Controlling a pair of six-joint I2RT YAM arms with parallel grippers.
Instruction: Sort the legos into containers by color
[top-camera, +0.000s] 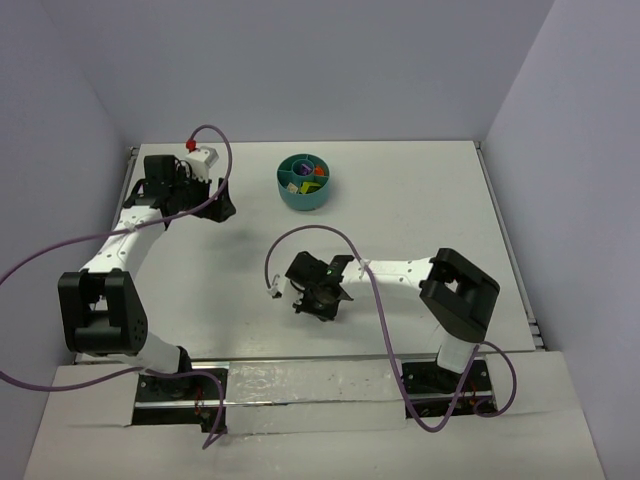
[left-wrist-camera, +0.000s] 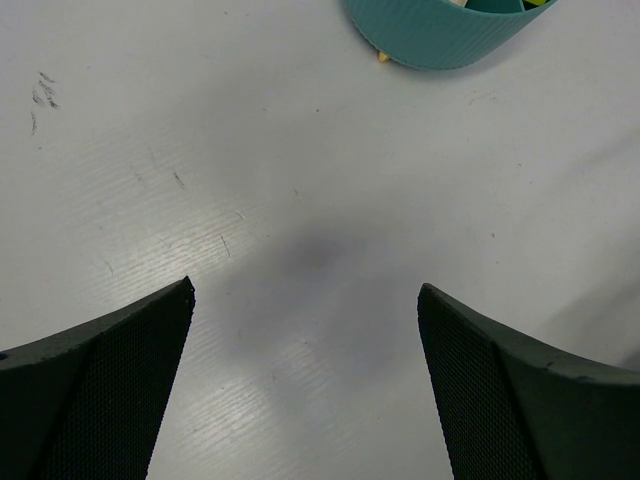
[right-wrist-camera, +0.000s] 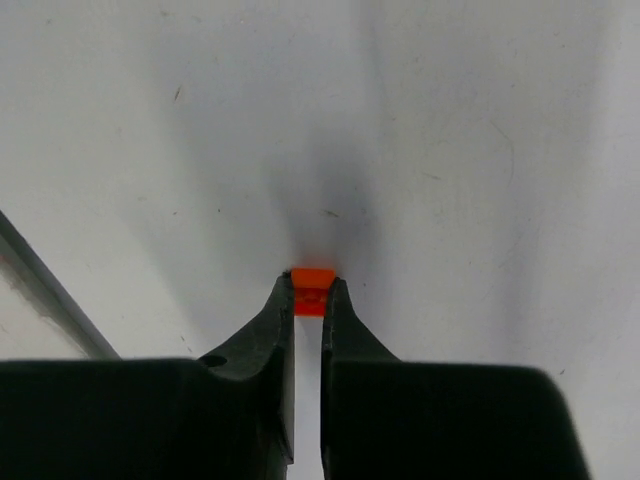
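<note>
One orange-red lego (right-wrist-camera: 312, 288) sits pinched between the tips of the right gripper (right-wrist-camera: 310, 293), whose jaws are clenched on its sides. Only its front end shows past the fingers. From above, the gripper head hides it entirely, well apart from the teal bowl (top-camera: 305, 182), on the bowl's near side. There is one bowl, and its compartments hold purple, lime, orange-red and cream bits too small to count. In the left wrist view the top edge cuts off the bowl, and a yellowish speck at the foot of its wall cannot be made out. The left gripper (left-wrist-camera: 305, 295) hangs just left of the bowl, jaws spread wide and holding nothing, above the white table (top-camera: 430, 200)
</note>
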